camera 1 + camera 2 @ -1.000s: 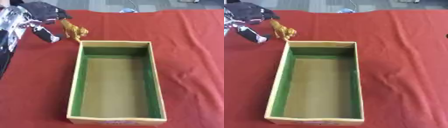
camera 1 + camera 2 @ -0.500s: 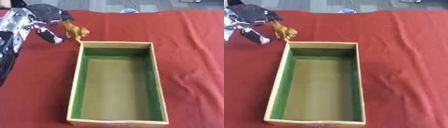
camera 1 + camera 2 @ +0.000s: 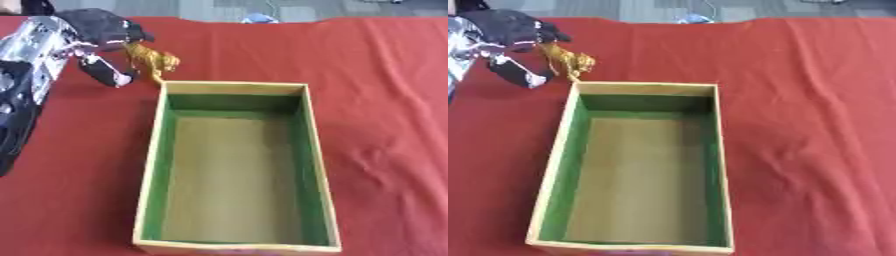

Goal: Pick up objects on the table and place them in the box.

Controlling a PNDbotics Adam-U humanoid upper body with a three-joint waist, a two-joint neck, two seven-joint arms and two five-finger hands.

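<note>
— Where is your left robot hand [image 3: 96, 37]?

— Far left of the red-covered bench [image 3: 385, 100]; its fingers are open beside a golden toy animal [image 3: 153, 61], not yet gripping it, just beyond the far-left corner of the box [image 3: 236, 88].

— And the box?

— Wooden, green inner walls, nothing inside. Your other hand appears in neither view.

Your left hand [image 3: 103, 35] is mostly black up top, kind of a dark rounded shell over the back, with a paler finger [image 3: 105, 74] poking down that looks white-pink with dark bits. The forearm [image 3: 35, 47] behind it is shiny silver metal, reflective, then it goes black again lower down the arm [image 3: 16, 125].
</note>
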